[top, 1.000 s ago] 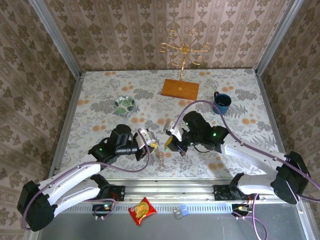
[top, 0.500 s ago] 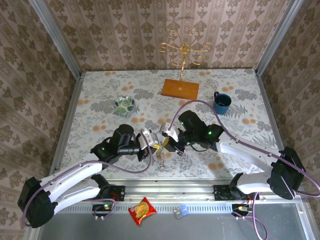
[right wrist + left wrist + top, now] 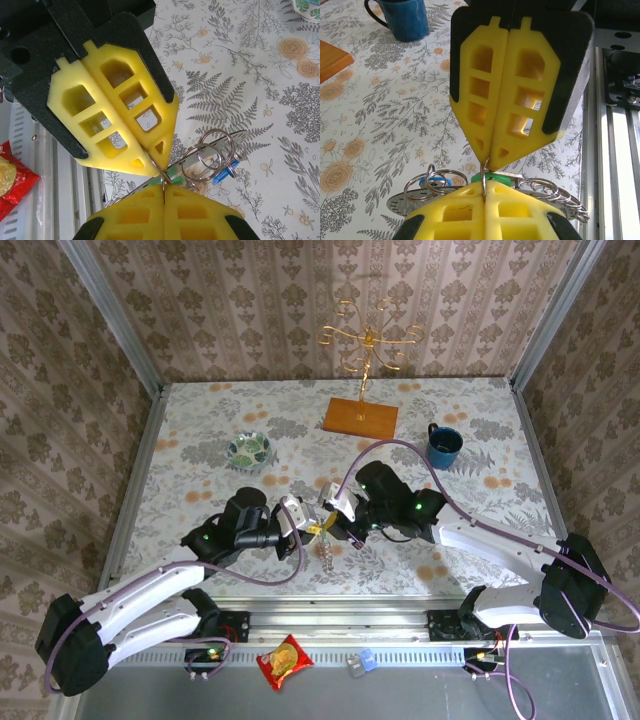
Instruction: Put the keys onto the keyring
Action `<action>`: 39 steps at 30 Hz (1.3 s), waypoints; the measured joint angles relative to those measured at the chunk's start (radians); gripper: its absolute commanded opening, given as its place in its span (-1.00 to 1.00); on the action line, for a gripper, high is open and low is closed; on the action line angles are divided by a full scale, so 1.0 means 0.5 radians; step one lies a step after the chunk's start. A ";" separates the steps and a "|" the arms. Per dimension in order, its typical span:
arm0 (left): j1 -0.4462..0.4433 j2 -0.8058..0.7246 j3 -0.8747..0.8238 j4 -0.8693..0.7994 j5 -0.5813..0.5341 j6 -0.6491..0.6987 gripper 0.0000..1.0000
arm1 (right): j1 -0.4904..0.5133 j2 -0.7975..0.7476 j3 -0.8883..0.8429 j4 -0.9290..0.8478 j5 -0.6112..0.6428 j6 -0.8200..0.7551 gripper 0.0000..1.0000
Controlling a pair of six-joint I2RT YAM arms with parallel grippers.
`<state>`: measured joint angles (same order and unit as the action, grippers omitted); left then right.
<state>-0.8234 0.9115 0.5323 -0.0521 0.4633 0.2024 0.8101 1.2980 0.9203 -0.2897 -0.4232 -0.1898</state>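
My left gripper (image 3: 310,529) and right gripper (image 3: 333,525) meet tip to tip over the table's near middle. Both are shut on the same thin wire split ring (image 3: 484,176). In the left wrist view my left gripper (image 3: 485,187) pinches its lower part and the right gripper (image 3: 487,159) its top. Behind hangs the bunch: the green key (image 3: 496,177), the blue key (image 3: 436,183), loose split rings (image 3: 551,190) and the flat grey keyring (image 3: 399,204), seen edge-on. The right wrist view shows the right gripper (image 3: 164,187), left gripper (image 3: 154,167), green key (image 3: 176,172), blue key (image 3: 225,172) and keyring (image 3: 235,138).
A blue mug (image 3: 443,446) stands at the back right, a green-patterned bowl (image 3: 249,451) at the back left. A gold hook stand on a wooden base (image 3: 361,417) is at the back centre. A red snack packet (image 3: 284,661) lies on the front rail.
The right gripper has moved left and met the left gripper's tips. The bunch of keys and rings now hangs just below the two grippers.
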 measured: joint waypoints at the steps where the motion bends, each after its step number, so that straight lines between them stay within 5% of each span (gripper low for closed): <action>1: 0.000 0.002 0.000 0.001 -0.002 0.000 -1.00 | 0.001 0.000 0.000 0.004 0.005 0.011 -1.00; 14: -0.005 0.009 -0.001 0.002 -0.063 0.012 -1.00 | 0.008 0.014 -0.005 0.060 0.055 0.220 -1.00; 39: -0.288 -0.167 -0.336 0.462 -0.661 0.182 -1.00 | -0.091 0.058 -0.247 0.491 -0.181 0.822 -1.00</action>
<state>-0.9672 0.8280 0.3645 0.1787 0.1326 0.2932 0.7647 1.3270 0.7967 -0.0441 -0.5137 0.2214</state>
